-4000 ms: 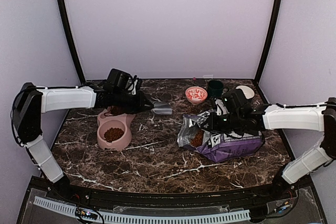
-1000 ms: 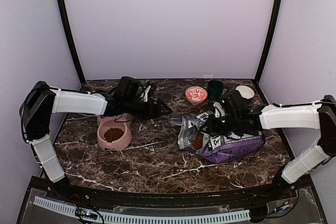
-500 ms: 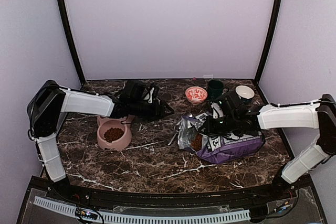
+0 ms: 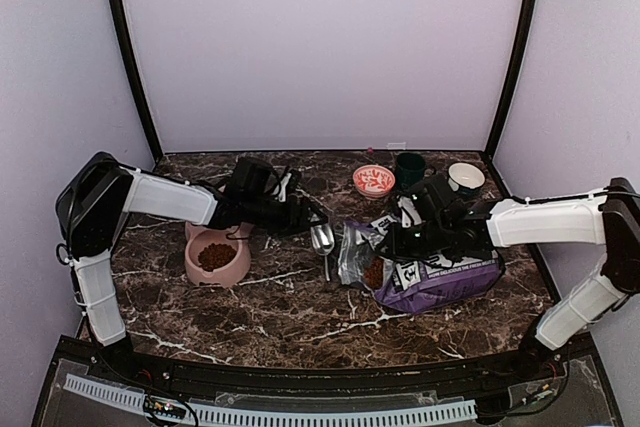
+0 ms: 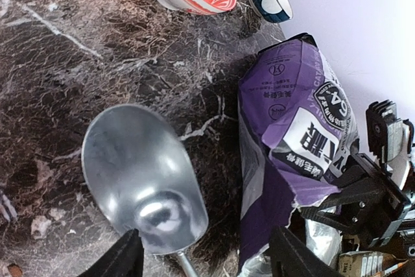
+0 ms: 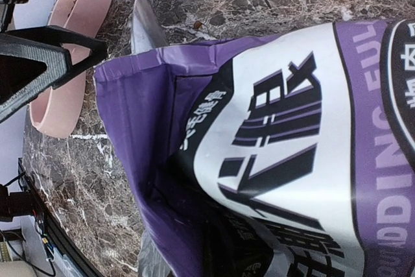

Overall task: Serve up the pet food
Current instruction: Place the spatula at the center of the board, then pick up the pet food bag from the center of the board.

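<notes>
From above, we see the pet food [image 4: 216,256] as a brown heap in the near compartment of the pink double bowl [image 4: 236,265]. The far compartment is hidden under the left arm. More kibble shows in the open mouth of the purple bag [image 4: 445,277], which lies on its side on the marble table [image 4: 280,312]. Neither wrist view shows these heaps, and in the right wrist view the bag's inside is too dark to read.

The metal scoop [image 4: 323,239] lies on the table between bowl and bag, just ahead of the left gripper [image 4: 312,217], with its handle toward the near edge. The top view is too small to show how the jaws stand, but the left wrist view settles it. There the fingers [image 5: 126,257] are spread wide to either side of the scoop's handle end, released. One tip overlaps the scoop's rim, and we cannot tell whether it touches. That view also shows the scoop's shiny hollow empty.

The right gripper [image 4: 397,237] sits at the upper lip of the bag's mouth, clenched on that edge. The left wrist view shows its black fingers pinching the torn lip. The right wrist view gives only the bag's print close up, with the pink bowl beyond.

At the back stand a red-patterned bowl [image 4: 373,180], a dark green mug [image 4: 408,167] and a white bowl [image 4: 465,177].
</notes>
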Robot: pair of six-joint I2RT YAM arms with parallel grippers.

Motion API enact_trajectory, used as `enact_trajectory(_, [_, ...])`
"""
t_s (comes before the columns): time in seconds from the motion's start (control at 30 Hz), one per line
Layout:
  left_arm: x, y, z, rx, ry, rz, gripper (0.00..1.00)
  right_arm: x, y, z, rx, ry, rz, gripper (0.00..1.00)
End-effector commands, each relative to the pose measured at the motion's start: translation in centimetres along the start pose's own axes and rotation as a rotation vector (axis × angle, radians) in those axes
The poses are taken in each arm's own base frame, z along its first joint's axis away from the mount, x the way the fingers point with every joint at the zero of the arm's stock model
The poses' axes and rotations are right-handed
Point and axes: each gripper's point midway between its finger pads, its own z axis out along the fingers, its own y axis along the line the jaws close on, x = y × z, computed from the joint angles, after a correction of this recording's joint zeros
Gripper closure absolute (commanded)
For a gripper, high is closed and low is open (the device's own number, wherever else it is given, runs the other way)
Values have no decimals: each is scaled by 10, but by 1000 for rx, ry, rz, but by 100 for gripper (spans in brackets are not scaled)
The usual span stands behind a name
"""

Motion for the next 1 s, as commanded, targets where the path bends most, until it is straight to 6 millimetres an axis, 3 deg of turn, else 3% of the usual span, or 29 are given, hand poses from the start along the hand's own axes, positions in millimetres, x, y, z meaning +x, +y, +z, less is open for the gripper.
enact_trajectory(0.0, [-16, -30, -9, 54, -15, -28, 32, 8, 10, 9, -7, 31, -42, 100])
enact_trajectory(0.17, [-13, -41, 1, 106, -9, -84, 33, 15, 20, 14, -11, 52, -78, 100])
enact_trajectory(0.43, [-13, -41, 16, 144, 5, -122, 34, 21, 30, 14, -17, 57, -118, 98])
enact_trajectory(0.77, [-12, -34, 27, 142, 28, -122, 34, 19, 47, 1, -58, 20, -207, 54])
enact_trajectory(0.97, [-10, -33, 31, 142, 40, -114, 34, 15, 48, -9, -35, -9, -250, 29])
